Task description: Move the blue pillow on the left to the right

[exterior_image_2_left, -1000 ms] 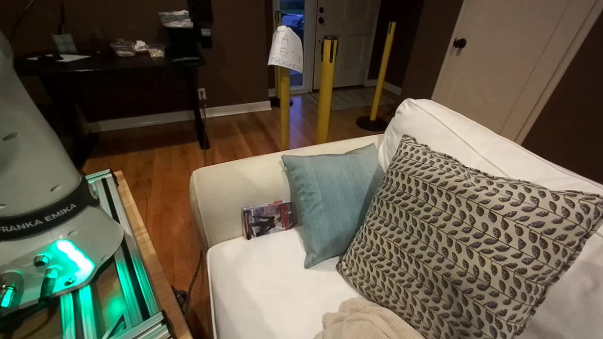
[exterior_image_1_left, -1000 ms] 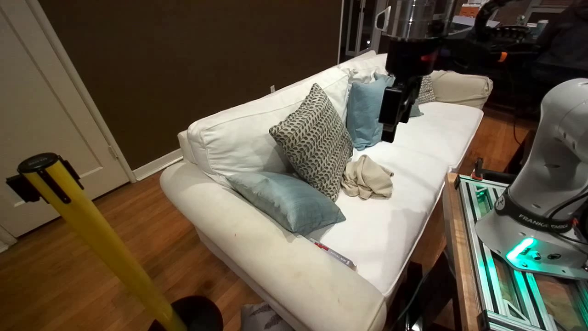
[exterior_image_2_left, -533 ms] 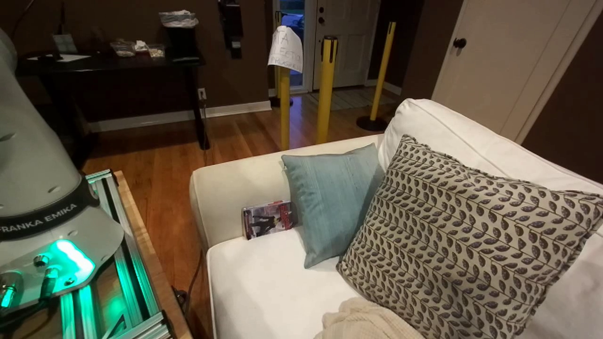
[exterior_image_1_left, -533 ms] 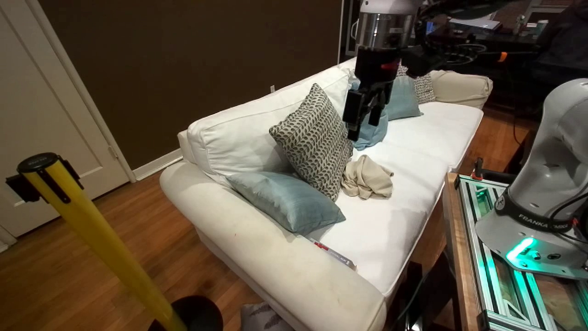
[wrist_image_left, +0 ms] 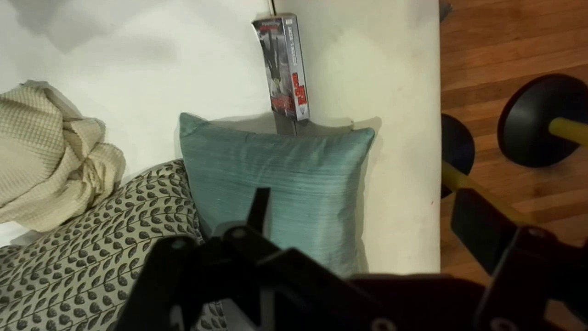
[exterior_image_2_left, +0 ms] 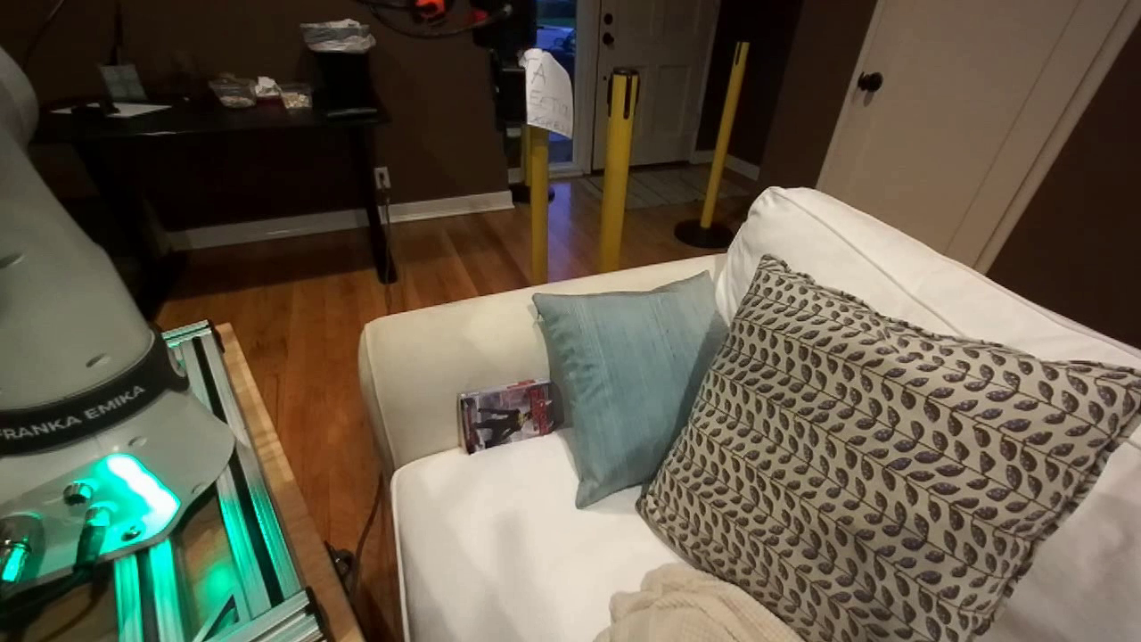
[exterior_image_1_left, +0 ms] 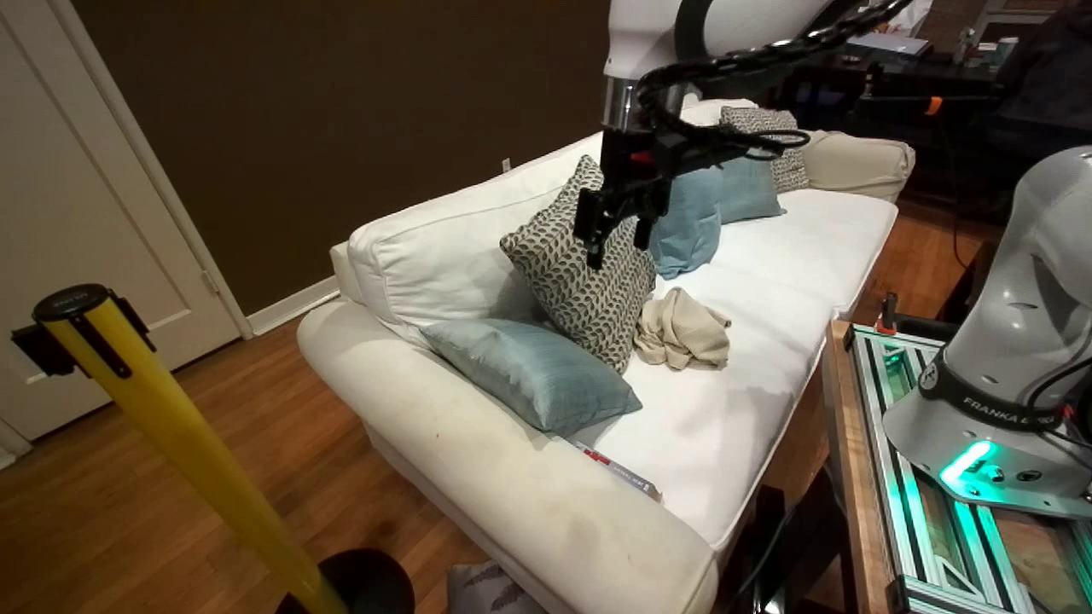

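Note:
The blue pillow [exterior_image_1_left: 533, 375] is dull teal-blue and leans in the near corner of the white sofa, against the armrest. It shows in both exterior views [exterior_image_2_left: 633, 383] and in the wrist view [wrist_image_left: 285, 174]. My gripper [exterior_image_1_left: 619, 247] is open and empty. In an exterior view it hangs in front of the patterned pillow [exterior_image_1_left: 567, 256], higher than the blue pillow. In the wrist view my gripper [wrist_image_left: 367, 200] has its fingers far apart, one over the blue pillow and one past the armrest's outer edge. The gripper's black body hides the pillow's lower part there.
A boxed item [exterior_image_2_left: 506, 415] stands between seat and armrest [exterior_image_1_left: 512, 477]. A beige blanket [exterior_image_1_left: 682, 328] lies beside the patterned pillow. Brighter blue pillows [exterior_image_1_left: 687, 222] sit farther along the sofa. Yellow posts [exterior_image_1_left: 171, 426] stand on the floor beyond the armrest.
My open gripper has moved along the sofa from the farther pillows to the front of the patterned pillow, turning a little. The pillows and blanket have not moved.

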